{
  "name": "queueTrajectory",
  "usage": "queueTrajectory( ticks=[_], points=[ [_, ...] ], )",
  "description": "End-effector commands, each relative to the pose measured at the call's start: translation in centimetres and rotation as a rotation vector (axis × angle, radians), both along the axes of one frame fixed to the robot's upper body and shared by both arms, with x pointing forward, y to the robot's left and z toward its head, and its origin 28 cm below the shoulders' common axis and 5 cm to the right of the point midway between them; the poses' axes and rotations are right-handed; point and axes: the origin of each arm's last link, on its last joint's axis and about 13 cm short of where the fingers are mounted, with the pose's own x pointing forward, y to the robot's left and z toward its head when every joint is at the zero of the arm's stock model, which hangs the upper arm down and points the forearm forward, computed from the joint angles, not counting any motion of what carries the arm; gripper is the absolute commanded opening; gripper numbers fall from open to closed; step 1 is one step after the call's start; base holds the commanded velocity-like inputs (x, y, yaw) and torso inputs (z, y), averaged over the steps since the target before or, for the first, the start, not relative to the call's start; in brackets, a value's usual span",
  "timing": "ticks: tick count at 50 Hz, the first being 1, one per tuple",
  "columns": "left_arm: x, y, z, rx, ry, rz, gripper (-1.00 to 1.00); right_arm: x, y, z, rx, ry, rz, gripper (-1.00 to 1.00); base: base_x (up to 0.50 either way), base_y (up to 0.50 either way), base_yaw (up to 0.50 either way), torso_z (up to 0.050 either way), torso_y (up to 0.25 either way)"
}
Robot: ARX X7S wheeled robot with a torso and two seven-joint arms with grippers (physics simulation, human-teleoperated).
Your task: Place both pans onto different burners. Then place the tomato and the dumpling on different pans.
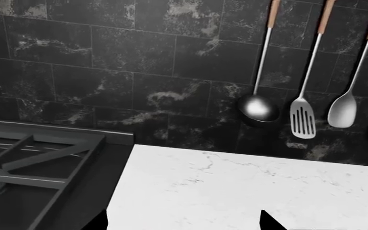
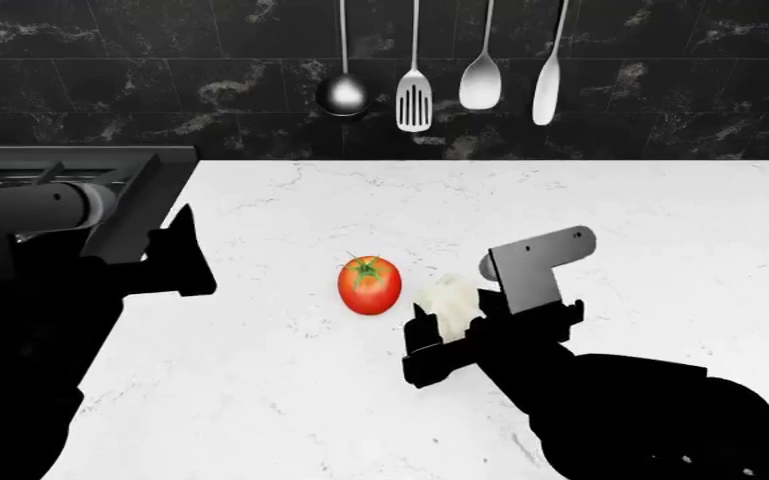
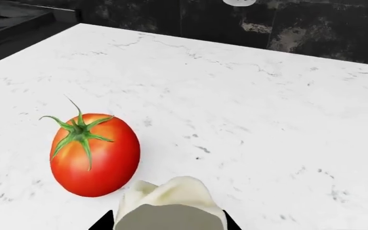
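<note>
The red tomato sits on the white counter and also shows in the right wrist view. The white dumpling is just to its right, between the fingers of my right gripper, which is shut on it. In the right wrist view the dumpling fills the gap of that gripper. My left gripper is open and empty at the counter's left edge beside the stove, and its own view shows bare counter between the fingers. Both pans are out of view.
The black stove with its cast-iron grate lies left of the white counter, and its corner shows in the head view. A ladle, slotted turner and spoons hang on the dark marble wall.
</note>
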Motion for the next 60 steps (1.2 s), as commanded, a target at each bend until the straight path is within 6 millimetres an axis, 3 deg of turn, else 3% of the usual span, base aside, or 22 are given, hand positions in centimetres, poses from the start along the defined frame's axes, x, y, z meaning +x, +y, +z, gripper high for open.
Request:
queueTrajectory(
  ticks=[1, 8, 18, 24, 38, 60],
  points=[
    [-0.1, -0.3, 0.2, 0.027, -0.009, -0.023, 1.00, -2.6, -1.2, 3.0, -0.012, -0.120, -0.048, -1.00, 0.00, 0.00, 0.00, 0.000, 0.000],
    [-0.2, -0.9, -0.1, 0.058, 0.013, -0.062, 1.00, -4.4, -2.1, 5.1, 0.009, -0.197, -0.091, -1.00, 0.00, 0.00, 0.00, 0.000, 0.000],
    [-0.3, -2.8, -0.3, 0.125, 0.036, -0.213, 1.00, -5.4, -2.9, 6.7, -0.001, -0.268, -0.143, -1.00, 0.00, 0.00, 0.00, 0.000, 0.000],
    [0.1, -4.5, 0.6, 0.151, 0.035, -0.299, 1.00, -5.7, -3.2, 7.4, 0.002, -0.301, -0.162, -1.00, 0.00, 0.00, 0.00, 0.000, 0.000],
    [-0.3, -6.9, -0.8, 0.175, 0.065, -0.407, 1.00, -6.2, -3.3, 7.4, 0.009, -0.315, -0.173, -1.00, 0.00, 0.00, 0.00, 0.000, 0.000],
    [3.5, -9.8, -3.2, 0.158, 0.165, -0.461, 1.00, -6.2, -3.5, 6.5, 0.034, -0.306, -0.167, -1.00, 0.00, 0.00, 0.00, 0.000, 0.000]
  ],
)
